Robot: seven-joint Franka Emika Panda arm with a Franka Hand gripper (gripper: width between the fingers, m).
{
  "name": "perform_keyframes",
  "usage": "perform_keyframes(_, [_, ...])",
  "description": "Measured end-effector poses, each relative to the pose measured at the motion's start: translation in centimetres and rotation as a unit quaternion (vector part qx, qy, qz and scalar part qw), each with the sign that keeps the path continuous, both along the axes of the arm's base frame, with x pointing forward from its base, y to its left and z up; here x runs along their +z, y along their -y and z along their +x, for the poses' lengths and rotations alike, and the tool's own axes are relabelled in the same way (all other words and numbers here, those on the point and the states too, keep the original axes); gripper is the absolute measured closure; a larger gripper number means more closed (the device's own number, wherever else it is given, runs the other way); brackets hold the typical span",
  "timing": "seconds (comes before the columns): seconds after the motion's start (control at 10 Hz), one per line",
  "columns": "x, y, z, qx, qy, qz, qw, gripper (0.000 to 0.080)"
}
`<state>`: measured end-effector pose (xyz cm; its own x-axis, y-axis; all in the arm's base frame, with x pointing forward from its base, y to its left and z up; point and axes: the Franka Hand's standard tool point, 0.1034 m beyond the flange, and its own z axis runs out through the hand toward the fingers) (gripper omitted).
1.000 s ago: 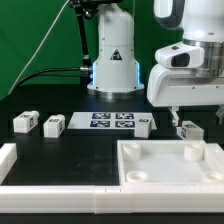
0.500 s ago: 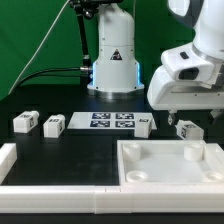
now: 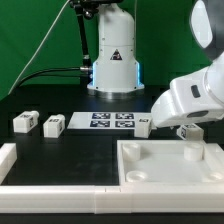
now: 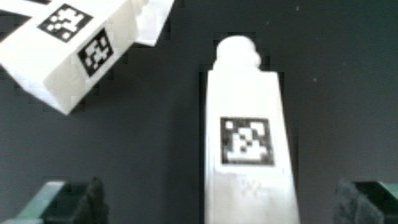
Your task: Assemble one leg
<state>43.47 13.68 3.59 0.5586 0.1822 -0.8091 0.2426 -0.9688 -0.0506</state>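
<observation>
My gripper [image 4: 222, 203] hangs spread wide over the small white plastic tagged leg [image 4: 238, 130]. Likely light, stiff and slick. I'd pinch its long sides.

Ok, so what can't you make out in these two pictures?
- Wrist view: the leg inside the open gripper is cut off by the picture's edge near the fingers, which show only as dark, blurred tips.
- Wrist view: a second leg is cropped at the corner.
- Exterior view: the arm's white wrist housing hides most of the fingers and a little of the leg beneath it, so contact cannot be judged.
</observation>
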Motion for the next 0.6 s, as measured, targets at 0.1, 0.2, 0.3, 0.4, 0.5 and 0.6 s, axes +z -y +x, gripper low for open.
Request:
perform_keyframes(0.1, [-0.5, -0.2, 0.6, -0.001, 0.002, 0.001, 1.0, 0.015])
perform_keyframes(0.2, [-0.4, -0.1, 0.5, -0.001, 0.002, 0.001, 1.0, 0.015])
perform_keyframes(0.3, [-0.5, -0.1, 0.5, -0.001, 0.001, 0.001, 1.0, 0.015])
perform_keyframes(0.4, [-0.8, 0.1, 0.3, -0.002, 0.0, -0.001, 1.0, 0.015])
perform_keyframes(0.5, [-1.3, -0.2, -0.3, 0.001, 0.001, 0.001, 1.0, 0.015])
perform_keyframes(0.6, [-1.8, -0.4, -0.9, 0.004, 0.001, 0.002, 1.0, 0.015])
